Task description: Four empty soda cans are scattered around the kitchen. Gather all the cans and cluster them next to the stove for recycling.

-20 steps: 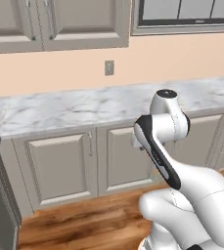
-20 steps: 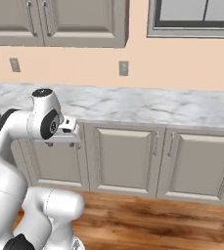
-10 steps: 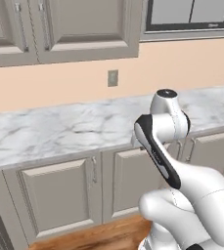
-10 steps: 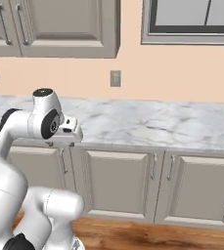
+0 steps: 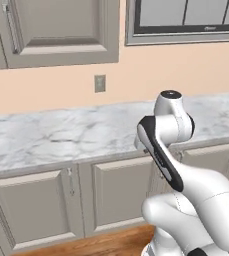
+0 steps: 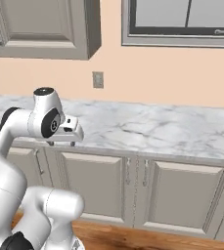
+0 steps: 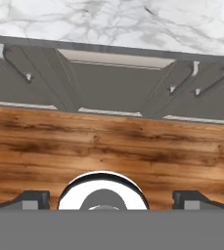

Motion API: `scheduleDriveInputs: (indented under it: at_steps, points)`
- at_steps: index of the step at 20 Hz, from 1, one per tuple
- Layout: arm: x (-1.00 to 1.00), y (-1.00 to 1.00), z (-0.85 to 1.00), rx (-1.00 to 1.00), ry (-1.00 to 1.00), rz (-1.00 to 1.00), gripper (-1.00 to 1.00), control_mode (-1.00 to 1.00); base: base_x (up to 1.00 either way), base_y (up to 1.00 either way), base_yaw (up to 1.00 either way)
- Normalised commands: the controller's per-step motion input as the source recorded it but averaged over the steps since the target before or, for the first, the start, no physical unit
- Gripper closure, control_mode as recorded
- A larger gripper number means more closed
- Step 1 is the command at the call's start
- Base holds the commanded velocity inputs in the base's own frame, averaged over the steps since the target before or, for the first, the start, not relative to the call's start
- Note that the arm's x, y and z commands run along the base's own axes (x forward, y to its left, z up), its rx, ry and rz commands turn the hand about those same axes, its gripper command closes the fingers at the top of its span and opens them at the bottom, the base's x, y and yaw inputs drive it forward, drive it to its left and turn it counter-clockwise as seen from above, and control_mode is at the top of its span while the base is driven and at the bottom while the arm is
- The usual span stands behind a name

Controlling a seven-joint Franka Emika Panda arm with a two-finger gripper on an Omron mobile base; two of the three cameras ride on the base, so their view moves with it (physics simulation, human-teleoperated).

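Bare marble counter [image 5: 61, 135] running wide under the upper cabinets [image 5: 56, 30], open wood floor [image 7: 108, 141] before the closed lower cabinet doors [image 6: 94, 183].

Glossy white grey-veined marble counter [image 5: 61, 135], matt grey-beige panelled cabinets [image 6: 99, 183], and a smooth wood floor [image 7: 108, 146].

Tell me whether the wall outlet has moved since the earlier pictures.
No. The wall outlet sits in the same spot on the peach wall above the marble counter; wall, counter and cabinets all slide together across the picture, so the base drove and carried the camera.

Wall outlet [image 5: 100, 83]; window [image 6: 182, 22]
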Motion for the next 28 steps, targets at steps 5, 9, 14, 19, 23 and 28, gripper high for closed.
scheduleDriveInputs:
  at_steps: [5, 9, 14, 19, 23, 28]
  points:
    - [0.00, 0.00, 0.00, 0.00, 0.00, 0.00, -1.00, 1.00, 0.00, -0.84, 0.09]
    - [0.00, 0.00, 0.00, 0.00, 0.00, 0.00, -1.00, 1.00, -0.01, -0.88, 0.03]
    - [0.00, 0.00, 0.00, 0.00, 0.00, 0.00, -1.00, 1.00, -0.07, -0.86, 0.00]
    - [0.00, 0.00, 0.00, 0.00, 0.00, 0.00, -1.00, 1.00, -0.01, -0.91, 0.00]
    - [0.00, 0.00, 0.00, 0.00, 0.00, 0.00, -1.00, 1.00, 0.00, -0.90, 0.00]
    - [0.00, 0.00, 0.00, 0.00, 0.00, 0.00, -1.00, 1.00, 0.00, -0.87, 0.00]
